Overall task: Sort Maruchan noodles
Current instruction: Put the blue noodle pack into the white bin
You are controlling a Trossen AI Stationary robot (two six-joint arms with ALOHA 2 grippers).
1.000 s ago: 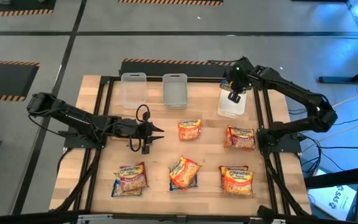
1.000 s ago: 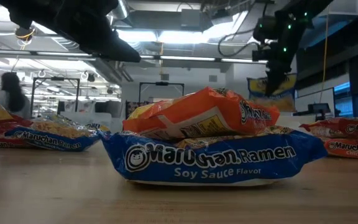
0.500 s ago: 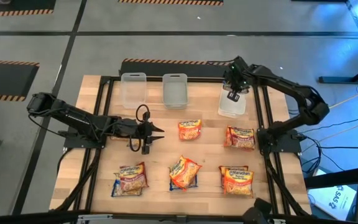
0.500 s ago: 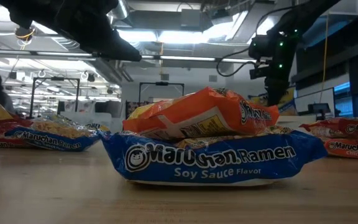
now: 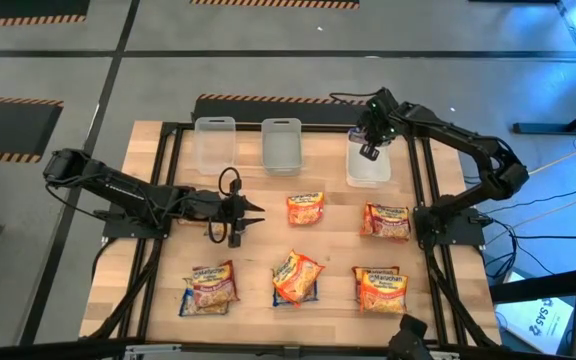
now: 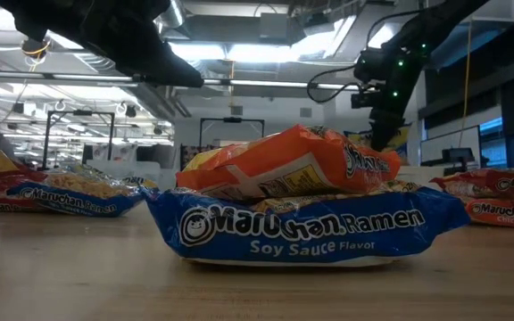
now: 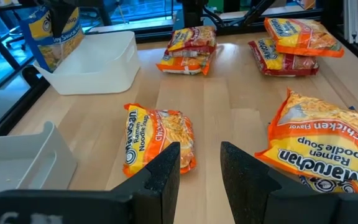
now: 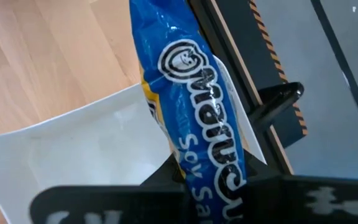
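Right fingers (image 8: 194, 180) clamp a blue soy-sauce packet (image 8: 194, 106) over the tub (image 5: 368, 168) (left fingers (image 7: 166, 171) apart).

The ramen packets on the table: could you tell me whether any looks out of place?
One does: an orange packet lies askew on top of a blue Soy Sauce packet at the front middle, two kinds stacked.

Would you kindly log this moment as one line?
right gripper: shut on blue packet over right tub | left gripper: open, mid-table
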